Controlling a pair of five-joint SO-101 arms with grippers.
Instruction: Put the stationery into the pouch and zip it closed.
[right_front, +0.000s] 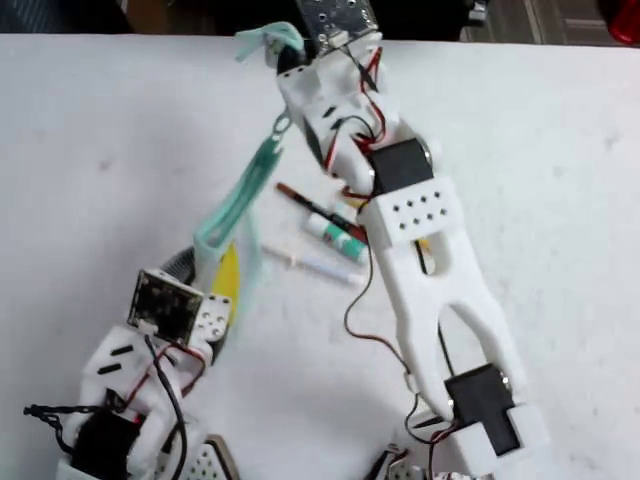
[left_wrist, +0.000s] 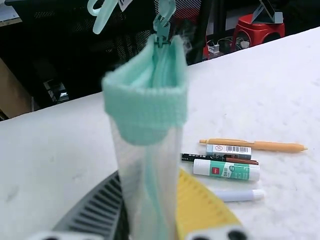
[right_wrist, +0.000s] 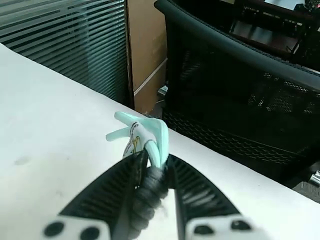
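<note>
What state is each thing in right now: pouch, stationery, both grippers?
pouch: lifted, stretched between left gripper and right gripper; whether it is zipped is unclear.
zipper pull: clamped by right gripper.
orange pen: lying on table, outside pouch.
glue stick: lying on table, outside pouch.
left gripper: shut on pouch.
right gripper: shut on zipper pull.

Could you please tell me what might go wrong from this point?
1. The orange pen and glue stick lie on the table outside the pouch; pulling the zip now might close it empty.
2. The pouch is stretched between the left gripper and the right gripper, shut on the zip pull; a harder tug could slip it free.
3. The right arm hangs over them and could scatter them.
</note>
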